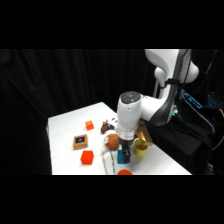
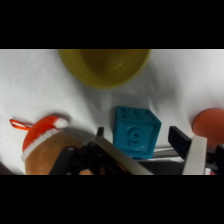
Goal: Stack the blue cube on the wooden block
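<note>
The blue cube [image 2: 136,134] is teal with a raised figure on its face and sits on the white table. My gripper [image 2: 137,133] stands open around it, one dark finger [image 2: 100,133] to its left and the other [image 2: 179,138] to its right, each with a small gap to the cube. In the side view the gripper [image 1: 125,151] is low over the blue cube [image 1: 121,157] near the table's front edge. The wooden block [image 1: 80,142], tan with a dark square on top, lies further left, apart from the gripper.
A yellow cup [image 2: 105,65] stands just beyond the cube. A brown plush with a red hat [image 2: 44,140] lies to its left and an orange-red object [image 2: 210,122] to its right. Two orange cubes [image 1: 89,125] [image 1: 87,157], a dark lumpy piece [image 1: 106,127] and metal tongs [image 1: 107,162] are nearby.
</note>
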Robot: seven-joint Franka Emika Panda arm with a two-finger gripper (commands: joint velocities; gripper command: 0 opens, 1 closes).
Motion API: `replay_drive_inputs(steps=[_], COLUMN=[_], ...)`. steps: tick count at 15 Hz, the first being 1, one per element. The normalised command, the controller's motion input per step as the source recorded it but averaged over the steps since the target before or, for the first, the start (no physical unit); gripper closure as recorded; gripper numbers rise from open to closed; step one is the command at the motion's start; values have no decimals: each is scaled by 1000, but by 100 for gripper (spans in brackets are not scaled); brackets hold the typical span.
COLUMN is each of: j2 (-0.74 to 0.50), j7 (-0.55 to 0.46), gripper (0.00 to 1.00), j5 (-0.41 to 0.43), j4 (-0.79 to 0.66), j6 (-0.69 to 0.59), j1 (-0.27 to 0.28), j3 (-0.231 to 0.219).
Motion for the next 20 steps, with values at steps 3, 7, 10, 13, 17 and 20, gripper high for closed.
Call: replay_drive_inputs(steps=[3,7,10,13,17,20], j2=[165,146,81,46,5,-75], j7=[198,177,134,65,18,-68], gripper=[0,0,0,34,65,66], j5=[-121,-114,-81,-34,-1,36], j4=[148,148,96,45,11,-26], j6=[136,112,107,112,92,8], j1=[135,128,101,50,20,-26], j3=[-144,-148,-108,-47,-11,52])
